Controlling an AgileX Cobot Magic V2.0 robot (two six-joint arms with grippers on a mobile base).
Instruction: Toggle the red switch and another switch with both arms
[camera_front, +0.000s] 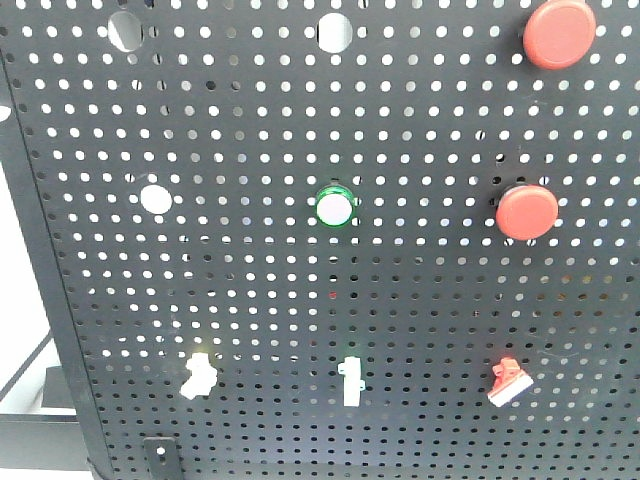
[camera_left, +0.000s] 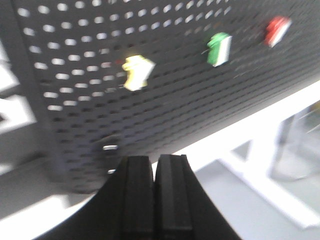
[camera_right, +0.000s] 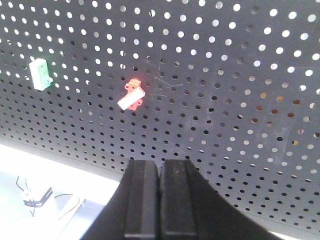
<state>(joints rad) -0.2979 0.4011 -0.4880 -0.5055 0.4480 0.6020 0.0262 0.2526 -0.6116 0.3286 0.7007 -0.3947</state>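
On the black pegboard the small red switch with a white tip sits at the lower right, and the pale yellow-white switch at the lower left. Neither arm shows in the front view. In the left wrist view the yellow switch is up and left of my left gripper, which is shut, holds nothing and hangs well short of the board. In the right wrist view the red switch is above my right gripper, also shut and empty, below the lever.
A white toggle with a green edge stands between the two switches. Higher up are a green-ringed white button and two big round red push buttons. A white table edge runs under the board.
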